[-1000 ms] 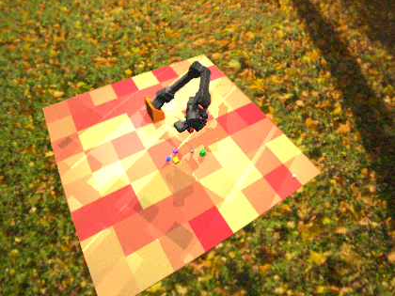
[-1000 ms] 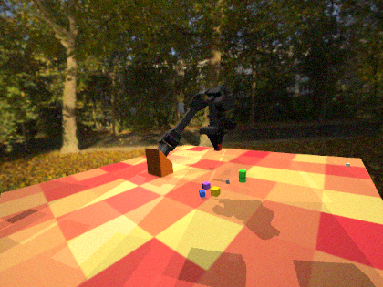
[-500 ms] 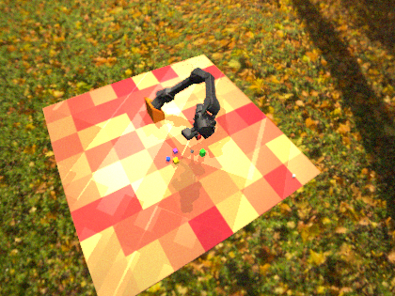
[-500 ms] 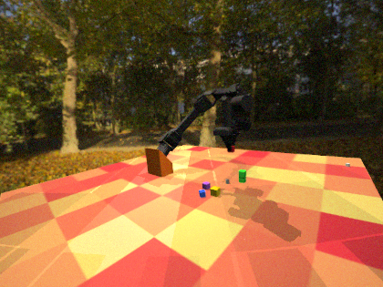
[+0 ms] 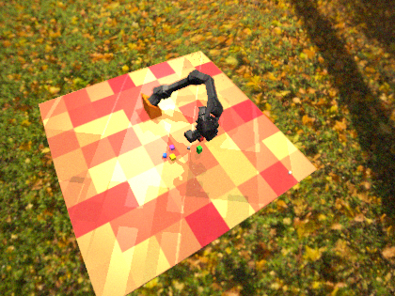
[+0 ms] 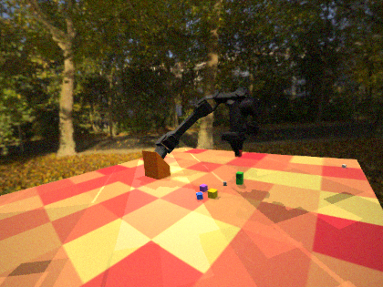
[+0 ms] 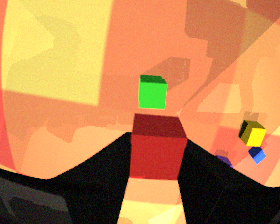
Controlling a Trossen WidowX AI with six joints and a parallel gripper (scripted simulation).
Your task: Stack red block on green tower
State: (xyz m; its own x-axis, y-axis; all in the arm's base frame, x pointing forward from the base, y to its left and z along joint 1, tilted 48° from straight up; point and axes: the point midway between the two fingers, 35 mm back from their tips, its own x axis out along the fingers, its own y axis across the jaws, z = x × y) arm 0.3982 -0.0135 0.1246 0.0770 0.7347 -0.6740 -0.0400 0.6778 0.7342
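The red block (image 5: 201, 138) (image 6: 238, 153) (image 7: 158, 157) is held between the fingertips of my gripper (image 6: 238, 151) (image 7: 154, 141), which is shut on it and points down. The block hangs well above the tabletop. The green tower (image 5: 199, 149) (image 6: 240, 178) (image 7: 152, 95) stands upright on the checkered surface. In the wrist view the tower shows just beyond the red block, with a gap between them in the picture. In the exterior view the red block is higher than the tower's top. The arm hides most of the red block in the top view.
A purple block (image 5: 172, 147) (image 6: 203, 188) (image 7: 223, 161), a yellow block (image 5: 172, 157) (image 6: 212, 193) (image 7: 256, 136) and a blue block (image 5: 165, 155) (image 6: 200, 196) (image 7: 257, 155) lie close together beside the tower. A small grey block (image 5: 188, 148) (image 6: 224, 183) lies nearer it. A small pale object (image 5: 290, 172) (image 6: 344, 166) lies near the far corner.
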